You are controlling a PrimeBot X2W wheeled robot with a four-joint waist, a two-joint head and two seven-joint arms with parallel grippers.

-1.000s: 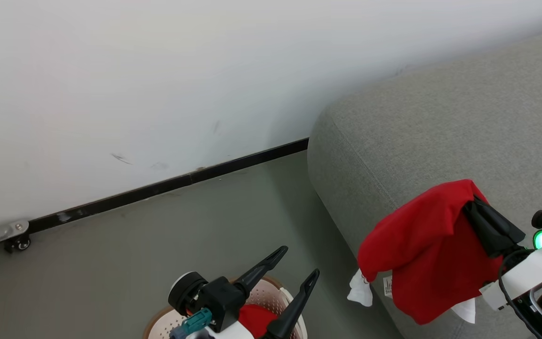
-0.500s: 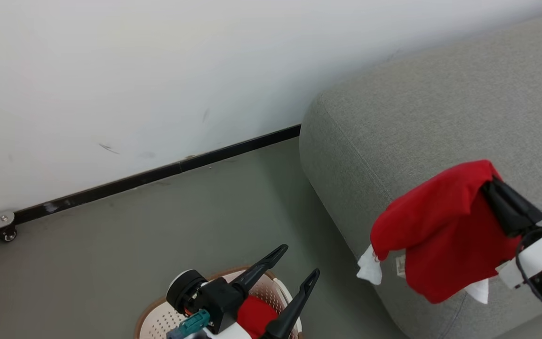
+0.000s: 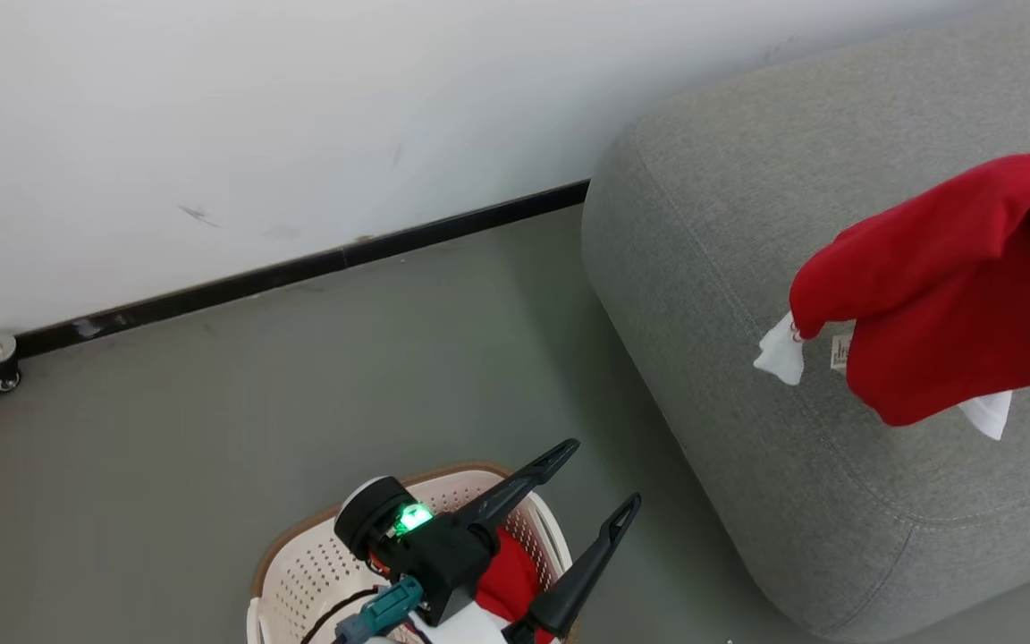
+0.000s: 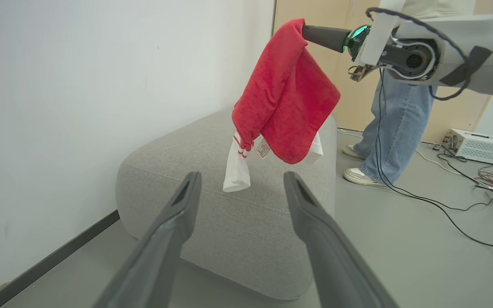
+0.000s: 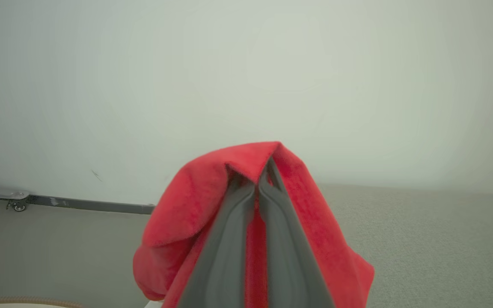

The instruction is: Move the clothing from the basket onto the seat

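- The grey seat (image 3: 747,268) stands against the wall (image 3: 300,107).
- The basket (image 3: 300,546) sits on the floor near the seat's corner, with a second red piece (image 3: 506,577) inside.
- The red clothing (image 3: 935,295) hangs above the seat, its white trim dangling.
- The left gripper (image 3: 600,472) hovers over the basket beside the seat, fingers spread and empty.
- The right gripper (image 5: 257,184), above the seat, is clamped on the clothing's top fold.
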